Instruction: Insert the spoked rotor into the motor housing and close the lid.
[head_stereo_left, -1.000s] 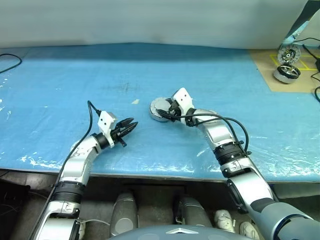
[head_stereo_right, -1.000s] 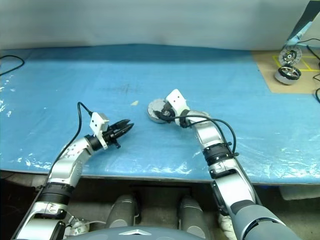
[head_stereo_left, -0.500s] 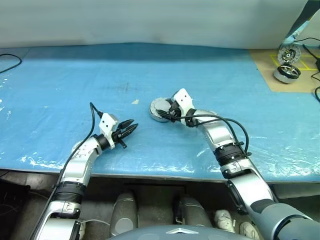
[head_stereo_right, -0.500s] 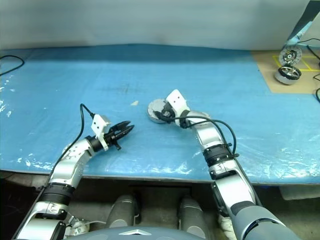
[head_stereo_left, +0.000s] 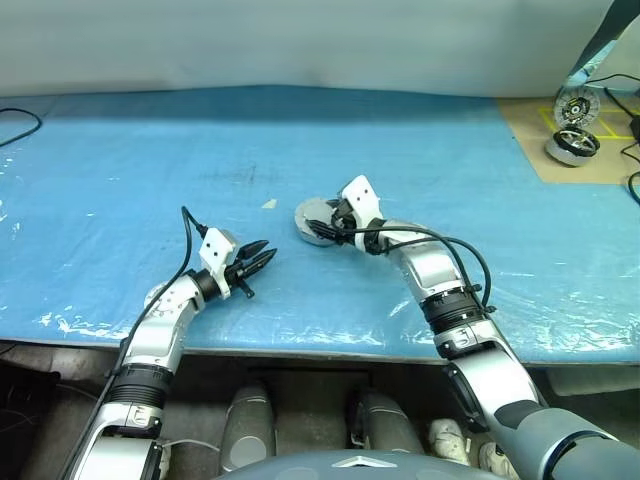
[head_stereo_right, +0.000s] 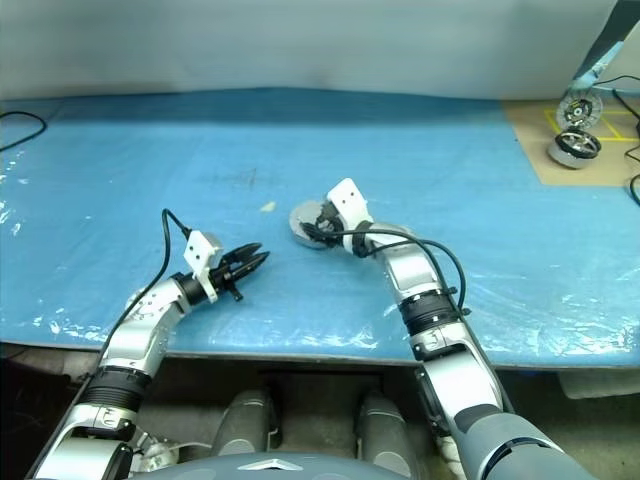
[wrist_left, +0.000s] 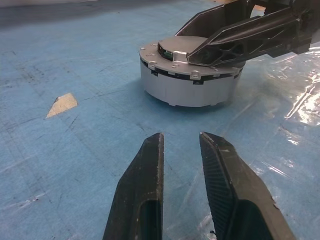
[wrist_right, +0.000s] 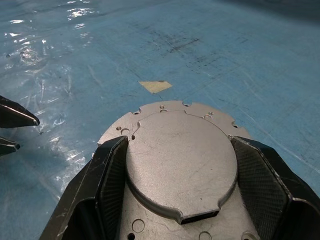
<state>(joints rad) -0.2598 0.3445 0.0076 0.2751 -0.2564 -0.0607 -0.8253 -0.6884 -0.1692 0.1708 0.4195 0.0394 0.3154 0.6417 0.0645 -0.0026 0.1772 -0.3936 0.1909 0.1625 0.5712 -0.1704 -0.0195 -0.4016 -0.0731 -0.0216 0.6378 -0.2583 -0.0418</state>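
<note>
We've got the right gripper (wrist_right: 180, 165) spread wide around the raised grey lid (wrist_right: 181, 161) on the motor housing (wrist_left: 187, 82), mid-tabletop, likely seating it; the left gripper (wrist_left: 181, 155) hovers nearby, jaws slightly parted, holding nothing

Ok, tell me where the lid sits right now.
The lid sits on the motor housing near mid-table on the blue sheet, between the right gripper fingers, just beyond the left gripper.

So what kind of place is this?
Probably a robotics workbench or lab: a long table under blue plastic sheeting, a grey motor assembly between the right claw fingers, and spare motor parts on cardboard.
</note>
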